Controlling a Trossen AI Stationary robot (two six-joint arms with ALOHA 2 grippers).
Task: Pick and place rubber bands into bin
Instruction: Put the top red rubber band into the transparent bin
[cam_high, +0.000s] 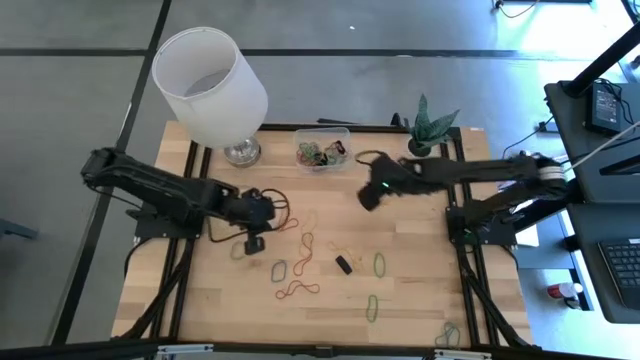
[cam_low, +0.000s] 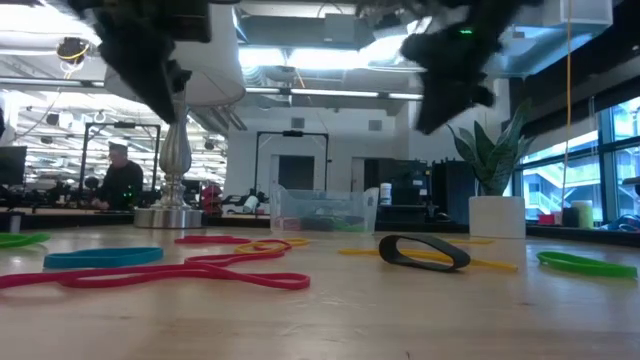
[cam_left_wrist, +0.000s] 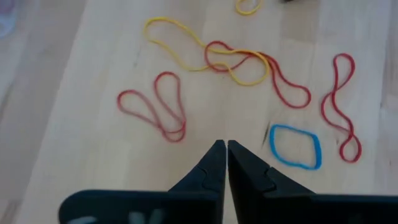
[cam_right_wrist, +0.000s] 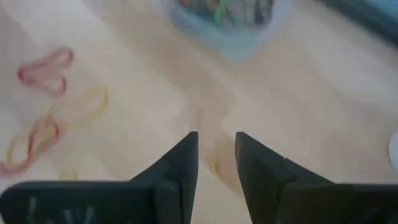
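Observation:
Several rubber bands lie flat on the wooden table: red (cam_left_wrist: 155, 107), yellow (cam_left_wrist: 186, 45) and blue (cam_left_wrist: 295, 147) loops under my left gripper, and green (cam_high: 380, 264) and black (cam_high: 344, 264) ones further right. The clear bin (cam_high: 322, 150) stands at the table's far edge with a heap of bands inside. My left gripper (cam_left_wrist: 222, 144) hangs shut above the table's left half, close to the blue band, with nothing in it. My right gripper (cam_right_wrist: 216, 135) hovers open and empty above bare wood, just near-right of the bin (cam_right_wrist: 224, 15).
A white lampshade on a metal foot (cam_high: 208, 85) stands at the far left, beside the bin. A small potted plant (cam_high: 430, 135) stands at the far right. More bands lie near the front edge (cam_high: 372, 306). Beyond the table a person sits far off (cam_low: 118, 180).

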